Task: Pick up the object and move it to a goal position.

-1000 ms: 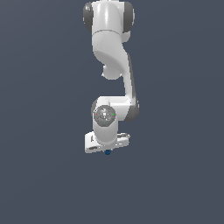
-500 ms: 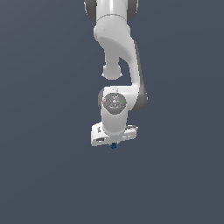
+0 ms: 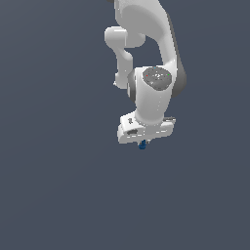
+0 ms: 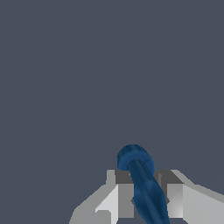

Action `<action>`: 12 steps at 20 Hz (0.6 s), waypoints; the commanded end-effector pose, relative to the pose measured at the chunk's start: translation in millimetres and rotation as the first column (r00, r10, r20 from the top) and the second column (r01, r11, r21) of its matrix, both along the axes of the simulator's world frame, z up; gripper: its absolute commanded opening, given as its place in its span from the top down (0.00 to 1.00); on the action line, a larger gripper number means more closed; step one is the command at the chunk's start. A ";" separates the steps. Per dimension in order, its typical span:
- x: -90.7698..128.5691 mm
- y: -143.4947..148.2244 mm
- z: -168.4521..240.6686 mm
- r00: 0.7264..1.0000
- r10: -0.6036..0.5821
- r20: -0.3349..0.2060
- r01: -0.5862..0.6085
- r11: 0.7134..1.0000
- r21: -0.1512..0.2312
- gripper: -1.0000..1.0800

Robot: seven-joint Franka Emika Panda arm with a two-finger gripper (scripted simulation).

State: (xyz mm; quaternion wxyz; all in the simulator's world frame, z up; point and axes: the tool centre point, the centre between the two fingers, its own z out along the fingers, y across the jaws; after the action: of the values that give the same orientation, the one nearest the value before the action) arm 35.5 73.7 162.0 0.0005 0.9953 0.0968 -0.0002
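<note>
The object (image 3: 142, 145) is a tiny dark blue lump that pokes out just under my white gripper (image 3: 143, 141) in the exterior view. In the wrist view the object (image 4: 142, 183) is a dark blue rod with a rounded end, clamped between the two grey fingertips (image 4: 124, 192). My gripper (image 4: 144, 192) is shut on it and holds it in the air over the plain dark grey ground. The white arm (image 3: 151, 93) hangs down from the top of the exterior view.
Only the uniform dark grey ground (image 3: 58, 185) shows around the arm. No goal marker or other object shows in either view.
The arm has swung toward the exterior view's right and looms larger in that view, carrying the blue object with it. The gripper has stayed shut on the object.
</note>
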 end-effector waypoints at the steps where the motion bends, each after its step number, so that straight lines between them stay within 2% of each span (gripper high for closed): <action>1: -11.7 18.5 22.6 1.000 0.000 0.000 0.000 1.000 -0.001 1.00; 12: -51.2 87.8 107.4 1.000 0.000 0.000 0.000 1.000 -0.001 1.00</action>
State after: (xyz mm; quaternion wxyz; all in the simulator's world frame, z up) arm -10.9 154.0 259.9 0.0008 0.9953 0.0973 0.0006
